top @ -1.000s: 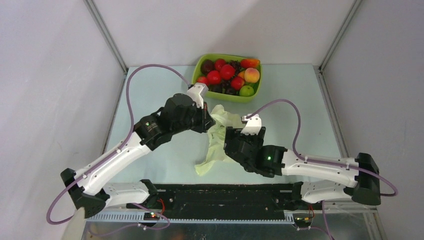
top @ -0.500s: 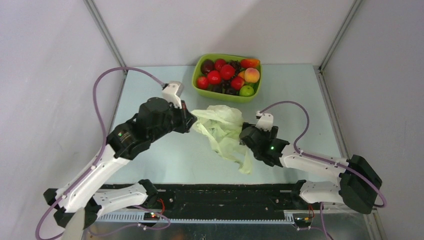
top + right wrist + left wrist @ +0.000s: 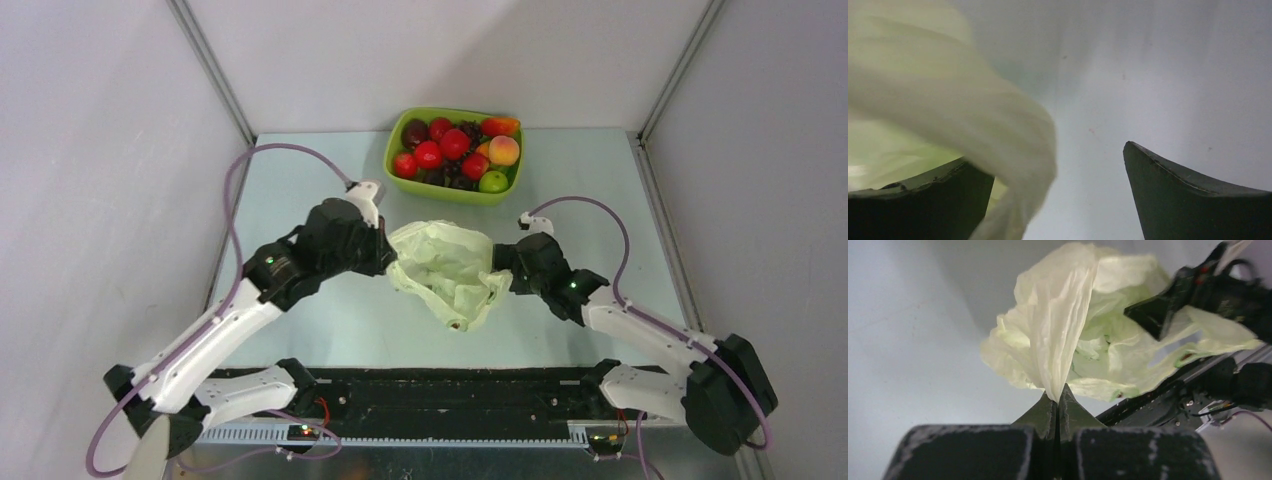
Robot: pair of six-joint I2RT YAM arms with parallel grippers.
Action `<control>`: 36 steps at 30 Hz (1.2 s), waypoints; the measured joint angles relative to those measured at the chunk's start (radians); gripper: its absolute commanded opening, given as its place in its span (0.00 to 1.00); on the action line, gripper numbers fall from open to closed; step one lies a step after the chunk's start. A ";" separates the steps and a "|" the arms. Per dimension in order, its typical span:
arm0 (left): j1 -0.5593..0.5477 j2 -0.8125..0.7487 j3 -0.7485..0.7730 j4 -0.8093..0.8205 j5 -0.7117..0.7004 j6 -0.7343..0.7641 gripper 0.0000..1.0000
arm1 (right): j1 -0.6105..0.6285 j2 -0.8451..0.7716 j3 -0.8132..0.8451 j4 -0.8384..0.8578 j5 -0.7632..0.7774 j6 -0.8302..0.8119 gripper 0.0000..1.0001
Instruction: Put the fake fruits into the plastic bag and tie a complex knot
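The pale yellow-green plastic bag (image 3: pixel 445 268) hangs spread between my two grippers at mid-table. My left gripper (image 3: pixel 388 258) is shut on the bag's left edge; the left wrist view shows a fold of film (image 3: pixel 1063 330) pinched at the fingertips (image 3: pixel 1058 390). My right gripper (image 3: pixel 502 272) is at the bag's right edge and stands open. A band of the bag (image 3: pixel 963 105) drapes over its left finger, while the right finger (image 3: pixel 1188 195) is bare. The fake fruits lie in the lime-green tray (image 3: pixel 440 195): red apples (image 3: pixel 430 153), peach (image 3: pixel 504 150), green apple (image 3: pixel 492 181), plum (image 3: pixel 414 132), grapes (image 3: pixel 455 178).
The tray stands at the back centre, just behind the bag. Grey walls close in the table on the left, right and back. A black rail (image 3: pixel 450 385) with the arm bases runs along the near edge. Purple cables loop above both arms.
The bag went from a limp crumpled strip to a wide spread shape. My right gripper moved right and back along it, and my left gripper swung left and then back in, keeping its hold.
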 measured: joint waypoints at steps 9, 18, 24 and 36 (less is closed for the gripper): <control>0.000 0.108 -0.060 0.031 0.089 0.006 0.00 | -0.002 -0.299 -0.002 -0.042 -0.122 0.079 0.99; 0.000 0.108 -0.060 0.072 0.124 0.006 0.00 | 0.018 -0.480 0.048 -0.044 -0.199 0.137 0.84; 0.000 0.112 -0.060 0.089 0.130 0.005 0.00 | 0.237 -0.472 0.088 -0.001 -0.130 0.142 0.74; 0.000 0.124 -0.060 0.098 0.147 0.005 0.00 | 0.600 -0.153 0.092 0.196 0.275 0.153 0.58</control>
